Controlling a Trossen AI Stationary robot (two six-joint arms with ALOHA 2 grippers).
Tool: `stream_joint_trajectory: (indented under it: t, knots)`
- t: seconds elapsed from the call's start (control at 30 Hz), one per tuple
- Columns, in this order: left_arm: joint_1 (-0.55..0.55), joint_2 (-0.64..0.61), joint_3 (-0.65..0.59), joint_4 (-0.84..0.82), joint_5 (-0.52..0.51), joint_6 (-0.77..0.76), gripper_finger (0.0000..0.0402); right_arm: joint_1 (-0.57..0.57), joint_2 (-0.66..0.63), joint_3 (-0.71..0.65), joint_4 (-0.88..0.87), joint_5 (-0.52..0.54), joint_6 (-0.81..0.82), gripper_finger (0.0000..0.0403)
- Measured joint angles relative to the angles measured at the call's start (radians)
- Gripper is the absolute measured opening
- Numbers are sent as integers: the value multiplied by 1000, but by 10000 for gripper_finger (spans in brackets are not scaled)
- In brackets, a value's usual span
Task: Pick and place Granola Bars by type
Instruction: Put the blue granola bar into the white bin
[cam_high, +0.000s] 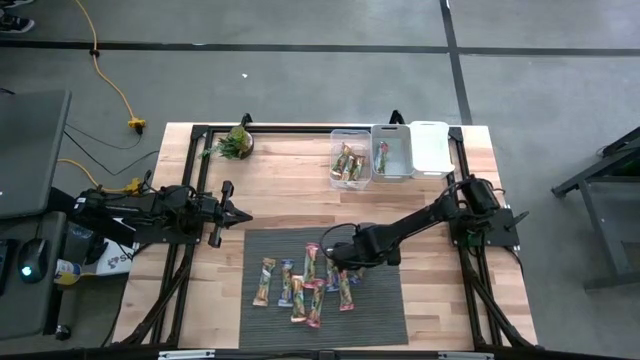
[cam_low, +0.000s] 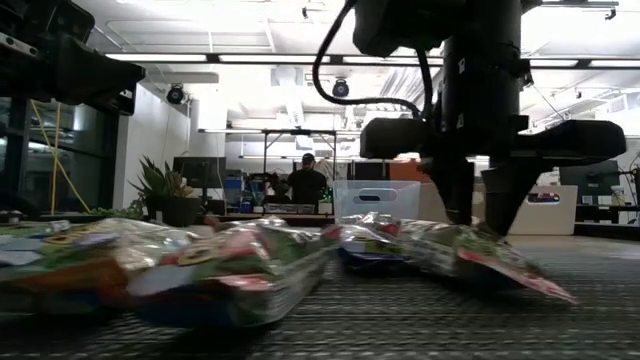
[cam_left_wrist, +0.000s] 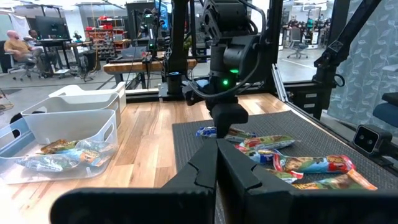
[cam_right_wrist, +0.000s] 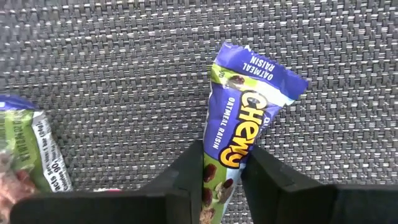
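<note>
A: What lay under the right gripper (cam_high: 333, 263)?

B: A dark mat (cam_high: 385, 320) on the wooden table (cam_high: 290, 190). The gripper was down at the mat's far side, among the loose bars (cam_high: 300, 285), most of which lay just toward the front edge and the left arm's side of it.

A: And its fingers?

B: They were clamped on a blue bar (cam_right_wrist: 239, 134). In the right wrist view the two fingers (cam_right_wrist: 186, 177) pressed against both sides of that wrapper, which read "Chewy" and "Oatmeal Raisin", while the bar's free end stuck out ahead of the fingertips over the mat. A green-wrapped bar (cam_right_wrist: 28, 146) lay off to one side of the gripper, apart from the held one.

A: Was the blue bar off the mat?

B: No, it still lay on the mat. In the low view the fingers (cam_low: 455, 195) came straight down behind the nearest bars, and the tips were hidden.

A: Where were the bins?

B: Beyond the gripper, at the table's far edge, three in a row. The clear bin (cam_high: 336, 140) already held several bars, the middle one (cam_high: 400, 150) held at least one, and the white one (cam_high: 432, 148) sat farthest toward the right arm's base.

A: The left gripper (cam_high: 240, 215)?

B: It hovered over bare wood well away from the right one, beside the mat's far corner, with its fingers together. A plant (cam_high: 236, 143) stood beyond it at the far edge.
</note>
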Motion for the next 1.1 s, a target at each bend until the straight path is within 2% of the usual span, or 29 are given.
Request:
stream_joint_trajectory:
  t: [0.13, 0.63, 0.87, 1.1]
  knots:
    - [0, 0, 0, 0, 0, 0, 1, 5, 1, 15, 0, 43, -25, 82]
    - [0, 0, 0, 0, 0, 0, 1, 9, -11, 23, 58, 103, -168, 82]
    - [0, 0, 0, 0, 0, 0, 1, 30, -83, 23, 30, 236, -250, 82]
    - [0, 0, 0, 0, 0, 0, 1, 71, -196, 23, 38, 442, -410, 82]
